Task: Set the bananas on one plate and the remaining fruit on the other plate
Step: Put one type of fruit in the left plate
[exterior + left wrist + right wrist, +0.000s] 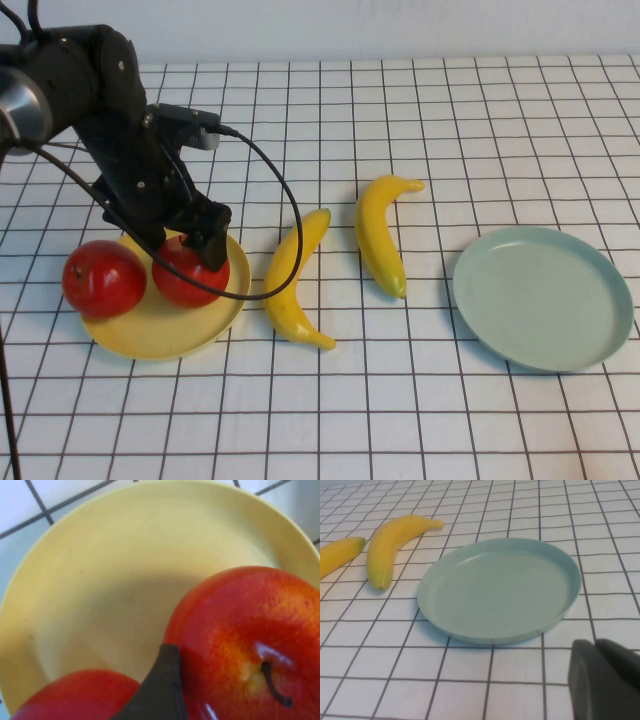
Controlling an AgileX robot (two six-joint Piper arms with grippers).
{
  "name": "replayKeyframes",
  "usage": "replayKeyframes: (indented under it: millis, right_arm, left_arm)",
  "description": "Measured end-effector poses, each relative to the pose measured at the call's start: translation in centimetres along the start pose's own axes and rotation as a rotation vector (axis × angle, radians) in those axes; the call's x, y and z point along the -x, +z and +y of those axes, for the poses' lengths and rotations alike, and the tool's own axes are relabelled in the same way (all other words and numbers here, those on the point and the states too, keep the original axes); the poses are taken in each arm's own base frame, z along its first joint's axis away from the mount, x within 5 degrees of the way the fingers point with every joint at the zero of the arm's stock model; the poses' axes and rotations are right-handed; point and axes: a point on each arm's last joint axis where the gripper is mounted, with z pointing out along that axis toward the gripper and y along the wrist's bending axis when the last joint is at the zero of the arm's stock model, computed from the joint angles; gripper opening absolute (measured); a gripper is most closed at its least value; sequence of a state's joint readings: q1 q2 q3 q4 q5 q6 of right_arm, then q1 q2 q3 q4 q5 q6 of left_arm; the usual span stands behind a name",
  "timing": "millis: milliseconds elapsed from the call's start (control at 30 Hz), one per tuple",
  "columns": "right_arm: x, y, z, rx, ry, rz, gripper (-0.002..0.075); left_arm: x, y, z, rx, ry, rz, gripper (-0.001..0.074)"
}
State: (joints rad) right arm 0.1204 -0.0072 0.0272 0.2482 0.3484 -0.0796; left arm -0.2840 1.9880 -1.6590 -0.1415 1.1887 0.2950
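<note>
We see the yellow plate (150,335) holding both apples (104,278), one on its outer left rim and the other apple (190,272) toward its right side, the two just beside each other; in the left wrist view the right-hand apple (250,645) sits stem up. The left gripper (205,240) is down over this apple with a dark finger (160,690) between the two fruits; it is fully open, but we cannot tell whether it grips anything. The blue-green plate (543,297) lies well to the right of the yellow plate with nothing in it. Between the plates lie the two bananas on the checked table (400,420): the nearer banana (292,280) just right of the yellow plate, running from near-right to far-right tip, and the second banana (378,232) further right, long axis roughly front to back, its far tip bent right. The right gripper (605,680) shows only in its wrist view, near the blue-green plate (500,587); it is shut on nothing. Open table lies in front of both plates.
</note>
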Motion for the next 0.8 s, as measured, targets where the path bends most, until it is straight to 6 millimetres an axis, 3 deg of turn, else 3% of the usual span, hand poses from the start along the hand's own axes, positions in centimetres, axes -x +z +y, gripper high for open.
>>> replayKeyframes:
  millis: [367,800]
  right_arm:
    - [0.0,0.0,0.0,0.000,0.000,0.000,-0.0017]
    - [0.0,0.0,0.0,0.000,0.000,0.000,-0.0017]
  left_arm:
    - [0.0,-0.2,0.0,0.003,0.023,0.007,0.0668]
    - [1.4,-2.7,0.1,0.035,0.043,-0.070,0.0668]
